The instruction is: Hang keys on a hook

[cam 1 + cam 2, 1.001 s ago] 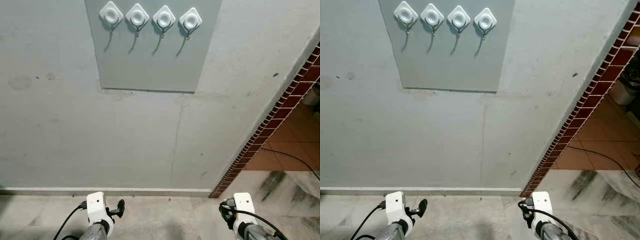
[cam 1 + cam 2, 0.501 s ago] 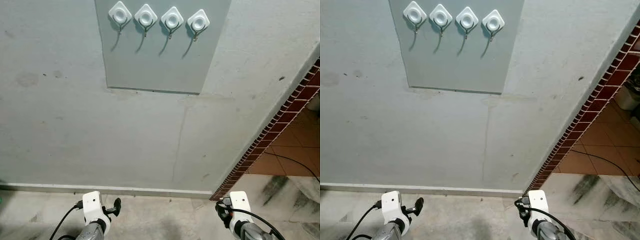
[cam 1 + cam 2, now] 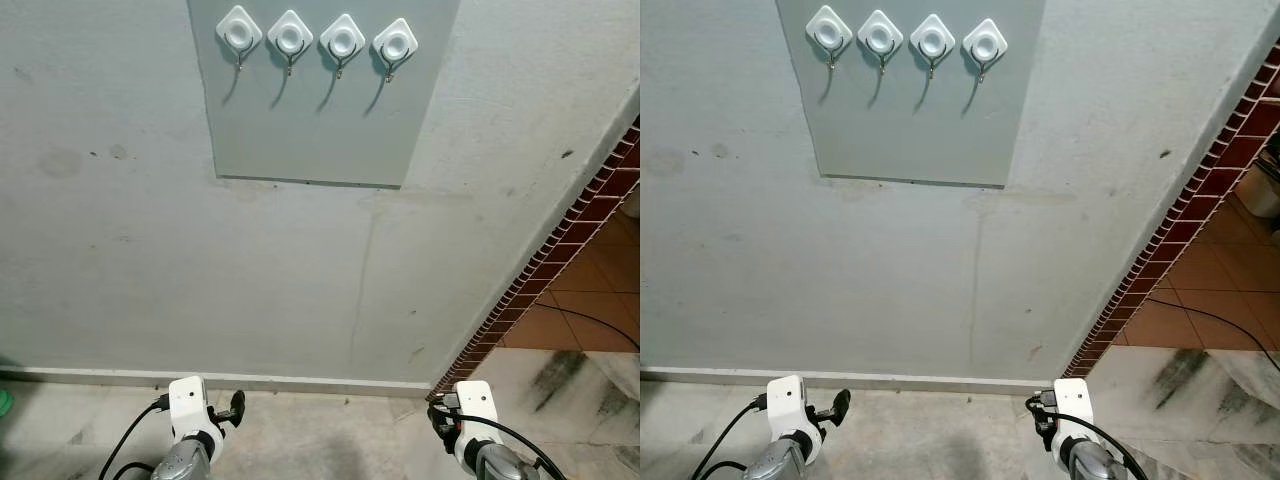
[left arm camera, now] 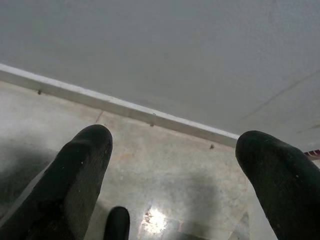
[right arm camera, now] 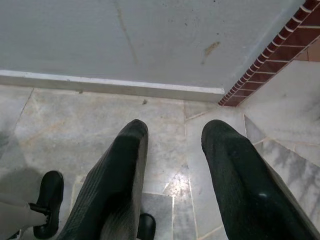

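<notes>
Since 1 s ago the whole view has shifted: the hook panel sits a bit lower and further right in frame, and more floor shows at the bottom. That's camera/body motion, not the panel. Both arms hang about where they were relative to the body.

Progress: basically nothing done yet, as far as I can judge. The grey panel (image 3: pixel 315 100) on the wall carries four white hooks (image 3: pixel 316 42) in a row, all bare, no keys on any of them. I can't find keys anywhere, neither on the floor (image 3: pixel 320 440) nor in a gripper. So what's left is: get the keys, raise an arm to the panel, hang them on a hook.

Left gripper (image 4: pixel 175 165): low, near the floor by the skirting strip (image 4: pixel 120 105), fingers (image 4: pixel 80 165) spread wide, nothing between them, touching nothing.

Right gripper (image 5: pixel 172 165): also hanging low over the marble floor near the brick edging (image 5: pixel 270 55), fingers (image 5: pixel 125 170) apart by a moderate gap, narrower than the left, empty.

Hooks are well above both grippers; a long reach up is needed.
</notes>
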Tool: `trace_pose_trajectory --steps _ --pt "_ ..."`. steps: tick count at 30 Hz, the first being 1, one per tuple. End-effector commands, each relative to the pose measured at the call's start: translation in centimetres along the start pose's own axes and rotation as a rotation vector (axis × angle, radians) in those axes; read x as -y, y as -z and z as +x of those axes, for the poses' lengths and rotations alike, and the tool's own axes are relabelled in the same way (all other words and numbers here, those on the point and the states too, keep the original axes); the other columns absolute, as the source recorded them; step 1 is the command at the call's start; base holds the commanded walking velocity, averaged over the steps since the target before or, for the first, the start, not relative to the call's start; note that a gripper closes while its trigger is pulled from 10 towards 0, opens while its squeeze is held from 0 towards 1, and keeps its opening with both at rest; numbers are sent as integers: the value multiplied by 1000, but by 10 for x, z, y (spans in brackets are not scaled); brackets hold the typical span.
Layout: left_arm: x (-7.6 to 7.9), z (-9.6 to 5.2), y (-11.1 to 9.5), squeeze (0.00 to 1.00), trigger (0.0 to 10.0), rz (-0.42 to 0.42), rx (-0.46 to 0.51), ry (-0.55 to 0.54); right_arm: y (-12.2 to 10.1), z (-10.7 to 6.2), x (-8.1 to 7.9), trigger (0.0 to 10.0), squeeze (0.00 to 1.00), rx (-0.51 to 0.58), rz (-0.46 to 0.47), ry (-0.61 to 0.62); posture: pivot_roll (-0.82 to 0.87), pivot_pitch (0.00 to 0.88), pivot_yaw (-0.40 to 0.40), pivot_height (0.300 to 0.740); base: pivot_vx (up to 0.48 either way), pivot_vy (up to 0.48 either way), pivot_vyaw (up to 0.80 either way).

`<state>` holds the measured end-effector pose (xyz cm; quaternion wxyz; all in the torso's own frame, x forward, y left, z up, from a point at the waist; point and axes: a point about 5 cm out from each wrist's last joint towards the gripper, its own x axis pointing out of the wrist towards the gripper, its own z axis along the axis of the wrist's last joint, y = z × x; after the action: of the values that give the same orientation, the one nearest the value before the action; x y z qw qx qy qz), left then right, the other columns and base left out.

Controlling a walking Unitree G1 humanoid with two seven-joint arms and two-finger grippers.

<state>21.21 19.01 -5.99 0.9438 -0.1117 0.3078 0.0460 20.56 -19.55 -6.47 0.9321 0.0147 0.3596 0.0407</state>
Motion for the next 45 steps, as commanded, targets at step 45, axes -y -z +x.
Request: trace_pose_trajectory --steps 45 --pt "8 8 -14 0 10000 58 -9 53 -6 3 -5 10000 0 28 21 12 -5 0 -25 721 0 0 0"
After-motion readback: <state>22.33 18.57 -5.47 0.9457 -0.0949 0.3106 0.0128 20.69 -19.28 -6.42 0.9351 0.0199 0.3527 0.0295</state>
